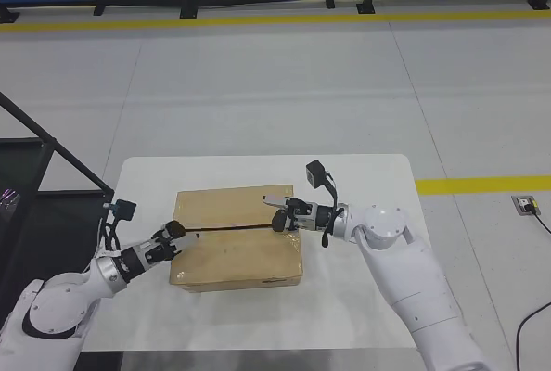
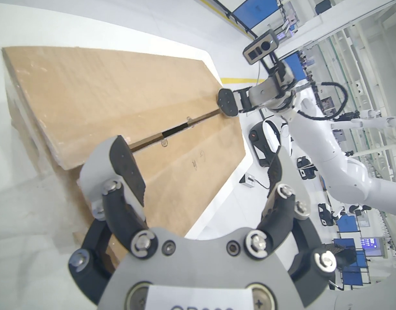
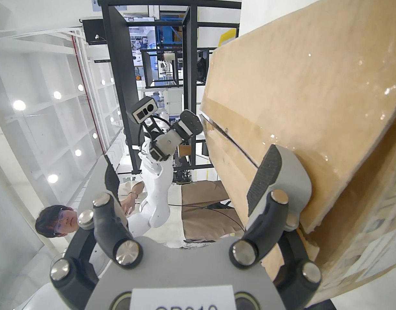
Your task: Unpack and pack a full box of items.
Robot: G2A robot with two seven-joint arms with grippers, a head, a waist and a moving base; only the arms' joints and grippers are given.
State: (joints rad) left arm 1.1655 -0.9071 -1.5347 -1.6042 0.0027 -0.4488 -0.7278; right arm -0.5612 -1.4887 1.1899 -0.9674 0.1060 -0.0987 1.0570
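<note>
At opposite box (image 1: 238, 255) ends, jaws agape.

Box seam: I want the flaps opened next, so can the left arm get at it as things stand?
Probably yes. The left gripper sits at one end of the seam on the box, jaws open; nothing lies on the flaps; the right gripper is at the other end.

The box (image 1: 237, 236) sits mid-table (image 1: 368, 176); left pincer (image 1: 175, 230) at its left end, right pincer (image 1: 275, 211) at its right.
</note>
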